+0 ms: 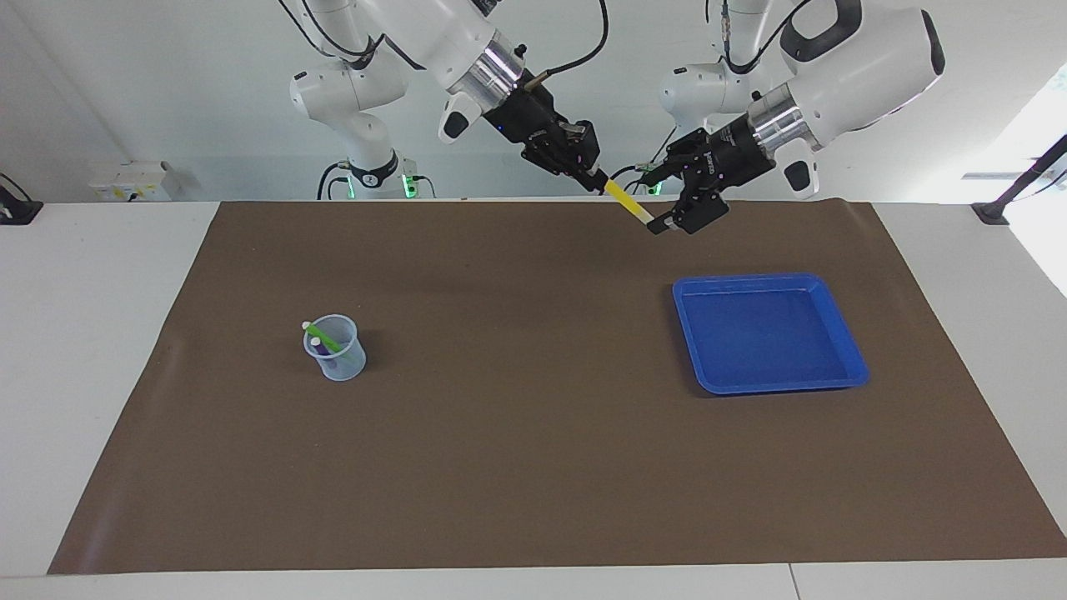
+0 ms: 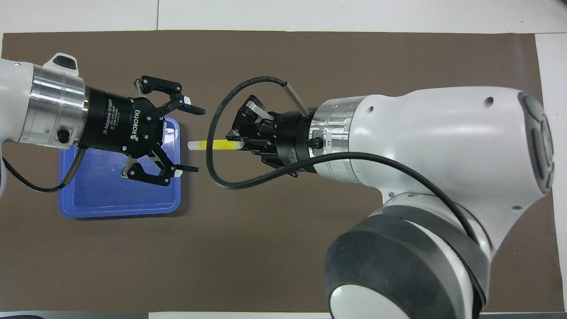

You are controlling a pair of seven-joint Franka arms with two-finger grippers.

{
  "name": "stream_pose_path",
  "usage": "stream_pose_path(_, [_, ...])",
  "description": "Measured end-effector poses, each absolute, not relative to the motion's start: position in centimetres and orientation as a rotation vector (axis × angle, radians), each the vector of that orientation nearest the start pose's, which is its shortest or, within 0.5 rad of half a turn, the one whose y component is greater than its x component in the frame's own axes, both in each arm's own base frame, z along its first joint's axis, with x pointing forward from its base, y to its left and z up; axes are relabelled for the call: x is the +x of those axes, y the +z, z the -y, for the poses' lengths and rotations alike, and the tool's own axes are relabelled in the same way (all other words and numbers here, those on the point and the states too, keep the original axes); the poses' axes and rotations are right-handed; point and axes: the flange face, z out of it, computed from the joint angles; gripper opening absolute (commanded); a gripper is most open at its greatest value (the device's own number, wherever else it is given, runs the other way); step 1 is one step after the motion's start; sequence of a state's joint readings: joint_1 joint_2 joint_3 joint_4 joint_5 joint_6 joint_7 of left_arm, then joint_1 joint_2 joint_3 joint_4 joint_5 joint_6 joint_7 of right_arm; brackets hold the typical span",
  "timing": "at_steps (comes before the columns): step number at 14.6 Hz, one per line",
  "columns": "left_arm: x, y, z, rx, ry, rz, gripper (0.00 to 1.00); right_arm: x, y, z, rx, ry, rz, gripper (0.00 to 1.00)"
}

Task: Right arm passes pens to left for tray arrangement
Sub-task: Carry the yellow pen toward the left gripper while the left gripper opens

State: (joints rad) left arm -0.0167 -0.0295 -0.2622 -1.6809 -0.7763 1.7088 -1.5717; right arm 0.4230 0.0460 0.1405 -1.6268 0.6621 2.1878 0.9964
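Yellow pen (image 2: pixel 217 144) points at left gripper (image 2: pixel 195 139).

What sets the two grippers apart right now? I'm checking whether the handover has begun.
The right gripper is shut on the yellow pen; the left gripper holds nothing, its jaws wide open. The pen's pale tip points into the left gripper's open jaws, which have not closed on it. The right gripper has a black cable looping from its wrist; the left has one too. Both are black, two-fingered and raised above the brown mat.
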Motion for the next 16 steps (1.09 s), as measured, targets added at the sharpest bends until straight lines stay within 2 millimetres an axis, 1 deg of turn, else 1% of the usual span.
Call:
stream_pose_path(1, [51.5,63.0,22.2,-2.69,1.053,2.212,0.91,51.1,64.5,-34.8,-2.208,0.116,-0.784,0.0])
stream_pose_path(5, [50.7,63.8,22.9,-2.707,1.044,2.196,0.91,51.1,64.5,-34.9,-2.209,0.118,-0.783,0.0])
stream_pose_path(8, [49.9,62.9,23.8,-2.688,1.052,2.186,0.89,51.1,64.4,-34.9,-2.21,0.119,-0.784,0.0])
stream_pose_path(11, [49.9,62.2,23.7,-2.661,1.032,2.242,0.83,51.2,64.3,-34.9,-2.21,0.12,-0.784,0.0])
stream_pose_path(16, [50.1,62.3,23.5,-2.654,1.018,2.275,0.62,51.2,64.3,-34.9,-2.21,0.12,-0.784,0.0])
